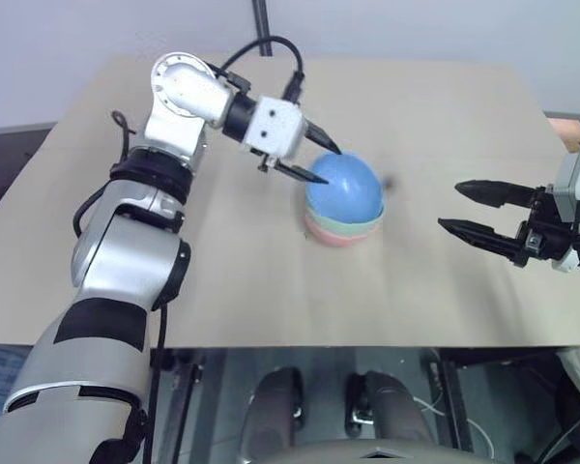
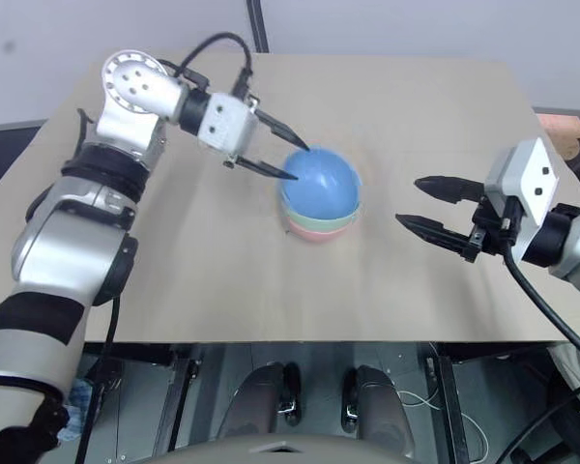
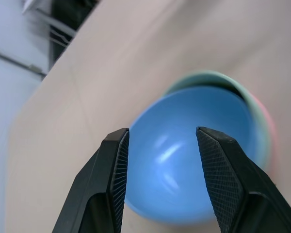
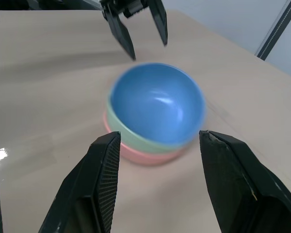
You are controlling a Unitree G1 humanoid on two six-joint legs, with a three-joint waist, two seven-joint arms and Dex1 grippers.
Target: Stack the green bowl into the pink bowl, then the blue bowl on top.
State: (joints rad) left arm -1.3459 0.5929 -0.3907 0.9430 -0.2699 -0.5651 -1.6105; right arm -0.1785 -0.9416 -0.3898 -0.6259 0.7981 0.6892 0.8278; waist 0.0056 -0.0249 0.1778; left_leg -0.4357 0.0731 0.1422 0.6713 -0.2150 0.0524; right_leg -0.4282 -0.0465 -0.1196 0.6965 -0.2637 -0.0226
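Observation:
Three bowls stand nested in the middle of the tan table (image 1: 222,280). The pink bowl (image 1: 331,238) is at the bottom, the green bowl (image 1: 343,225) sits in it, and the blue bowl (image 1: 344,188) is on top, a little askew. My left gripper (image 1: 323,164) is open and empty, its tips right at the blue bowl's left rim. In the left wrist view the blue bowl (image 3: 184,165) lies just beyond the fingers (image 3: 115,165). My right gripper (image 1: 451,205) hovers open and empty to the right of the stack, apart from it and pointing at it.
The table's front edge (image 1: 290,344) runs under my left arm. A black pole (image 1: 262,24) rises behind the table's far edge. Something pinkish (image 1: 566,131) shows at the far right, beyond the table.

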